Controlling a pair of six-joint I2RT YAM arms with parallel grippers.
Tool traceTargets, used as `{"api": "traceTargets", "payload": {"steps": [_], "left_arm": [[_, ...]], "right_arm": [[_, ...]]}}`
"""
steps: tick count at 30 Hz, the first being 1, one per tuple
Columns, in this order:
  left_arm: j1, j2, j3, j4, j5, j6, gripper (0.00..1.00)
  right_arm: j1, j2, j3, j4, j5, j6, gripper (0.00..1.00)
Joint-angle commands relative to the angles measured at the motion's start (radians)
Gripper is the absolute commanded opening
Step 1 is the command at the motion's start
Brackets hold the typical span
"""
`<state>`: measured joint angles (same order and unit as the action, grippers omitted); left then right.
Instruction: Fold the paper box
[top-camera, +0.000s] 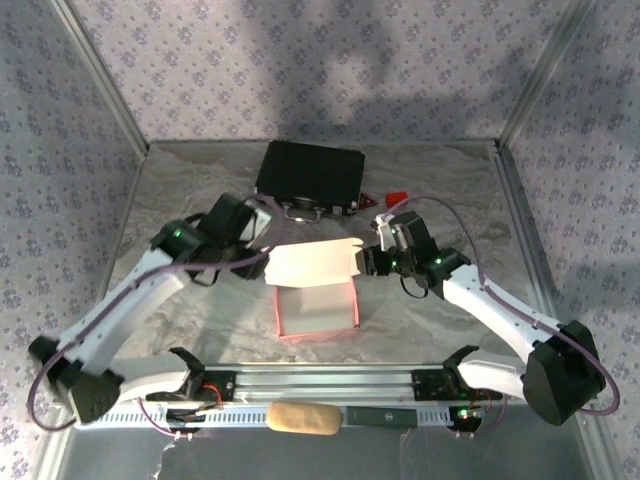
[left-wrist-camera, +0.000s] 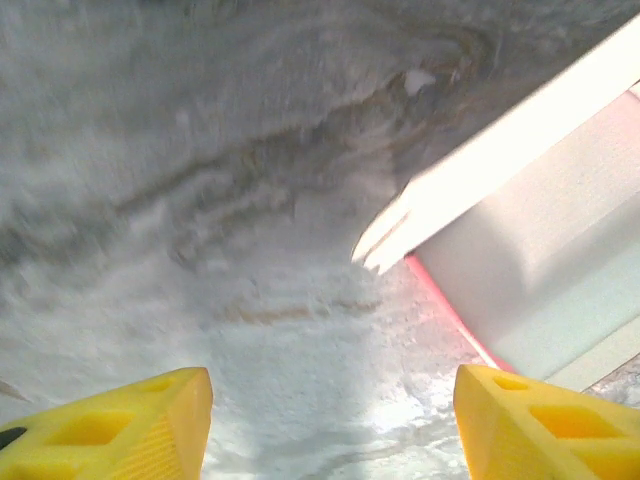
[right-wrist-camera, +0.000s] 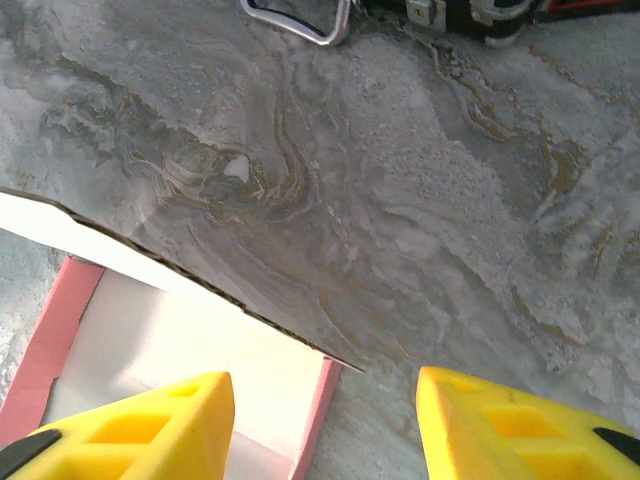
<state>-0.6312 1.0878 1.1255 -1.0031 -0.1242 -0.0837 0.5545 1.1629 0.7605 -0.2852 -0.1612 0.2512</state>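
The paper box is an open pink tray, paler inside, near the middle of the table. Its pale lid flap stands up at the far side. My left gripper sits just left of the flap. In the left wrist view it is open over bare table, with the flap's tip and the pink wall ahead to the right. My right gripper is at the flap's right end. It is open, straddling the box's pink corner wall, left finger over the inside.
A black hard case with metal latches lies at the back, its handle showing in the right wrist view. A small red block sits right of it. A beige roll rests on the near rail. Patterned walls enclose the marbled table.
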Motion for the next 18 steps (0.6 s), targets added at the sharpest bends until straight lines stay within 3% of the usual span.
{"api": "traceTargets", "payload": {"steps": [1, 4, 12, 18], "left_arm": [[0.064, -0.165, -0.152, 0.223, 0.133, -0.118, 0.66], [0.074, -0.214, -0.249, 0.312, 0.152, -0.104, 0.66], [0.077, -0.149, -0.37, 0.48, 0.171, -0.042, 0.64], [0.114, -0.113, -0.407, 0.562, 0.217, -0.047, 0.63]], "right_arm": [[-0.008, -0.011, -0.048, 0.087, 0.001, -0.067, 0.53], [-0.019, -0.008, -0.068, 0.131, -0.02, -0.075, 0.52], [-0.051, -0.004, -0.146, 0.251, -0.106, -0.078, 0.5], [-0.062, 0.058, -0.112, 0.25, -0.142, -0.086, 0.49]]}}
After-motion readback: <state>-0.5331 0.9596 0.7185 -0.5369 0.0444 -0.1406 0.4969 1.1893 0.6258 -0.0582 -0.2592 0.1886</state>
